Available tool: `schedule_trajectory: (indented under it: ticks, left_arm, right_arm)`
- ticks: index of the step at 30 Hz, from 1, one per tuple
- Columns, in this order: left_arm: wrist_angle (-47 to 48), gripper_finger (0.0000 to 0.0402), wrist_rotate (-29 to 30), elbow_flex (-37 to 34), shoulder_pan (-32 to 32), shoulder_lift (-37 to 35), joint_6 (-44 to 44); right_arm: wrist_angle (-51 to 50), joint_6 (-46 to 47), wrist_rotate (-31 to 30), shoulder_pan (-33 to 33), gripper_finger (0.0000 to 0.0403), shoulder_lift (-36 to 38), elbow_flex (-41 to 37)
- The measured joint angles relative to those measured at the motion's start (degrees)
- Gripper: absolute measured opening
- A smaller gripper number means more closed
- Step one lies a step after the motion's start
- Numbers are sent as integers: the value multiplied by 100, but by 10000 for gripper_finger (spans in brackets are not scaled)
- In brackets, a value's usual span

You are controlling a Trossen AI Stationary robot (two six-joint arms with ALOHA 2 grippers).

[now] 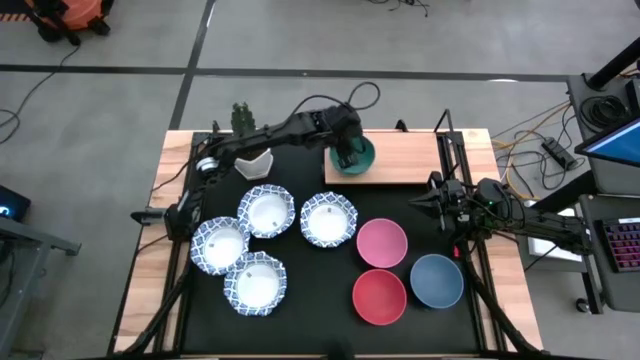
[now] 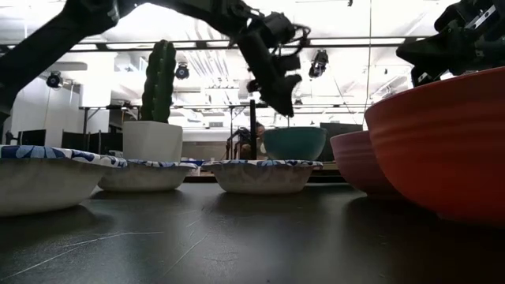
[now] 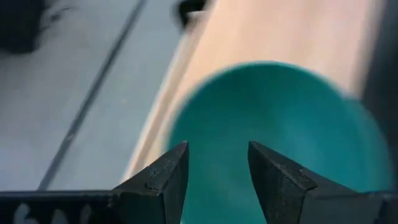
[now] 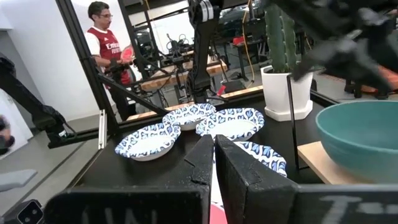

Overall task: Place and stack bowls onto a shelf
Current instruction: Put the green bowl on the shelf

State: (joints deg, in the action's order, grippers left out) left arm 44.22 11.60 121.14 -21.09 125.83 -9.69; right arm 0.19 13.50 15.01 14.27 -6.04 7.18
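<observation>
A green bowl (image 1: 358, 158) sits on its base on the left part of the light-wood shelf (image 1: 410, 160); the low view shows this green bowl (image 2: 294, 143) upright. My left gripper (image 3: 217, 147) is open and hovers just above the bowl's left rim (image 2: 282, 102), fingers pointing down, clear of it. My right gripper (image 4: 213, 143) is shut and waits at the table's right side (image 1: 420, 200). Four white blue-rimmed bowls (image 1: 267, 211) stand on the black tabletop at left. The pink bowl (image 1: 381, 243), red bowl (image 1: 379, 297) and blue bowl (image 1: 436, 281) stand at right.
A white pot with a cactus (image 1: 250, 160) stands left of the shelf, under my left arm. Thin black posts (image 1: 445, 135) rise at the shelf's right end. The right half of the shelf board is bare. A person (image 4: 106, 43) stands beyond the table.
</observation>
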Motion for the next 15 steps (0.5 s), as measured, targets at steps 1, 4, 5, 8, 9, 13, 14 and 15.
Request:
schedule_trajectory:
  ticks: [1,4,5,8,9,13,14,15]
  left_arm:
    - [60,148,-147,0,70,-47,-63]
    - [356,149,-716,0,319,-199,-174]
    - [524,149,-980,2,402,-233,-225]
    - [1070,149,-1412,0,649,-245,-448]
    - [1229,149,-1410,-33,723,-238,-536]
    - [1274,149,-1386,-268,925,-157,-907]
    - [1215,149,-1349,-348,945,-154,-995]
    - [1053,149,-1264,-431,951,-154,-1072]
  right_arm:
    - [0,0,0,-1,9,0,0]
    - [2,0,0,-1,9,-2,0]
    - [2,0,0,0,9,-2,0]
    - [2,0,0,1,9,-2,0]
    - [2,0,-2,-1,9,-2,0]
    - [2,0,-2,1,9,-2,0]
    - [2,0,-3,1,9,-7,0]
    - [1,0,-2,0,9,-7,0]
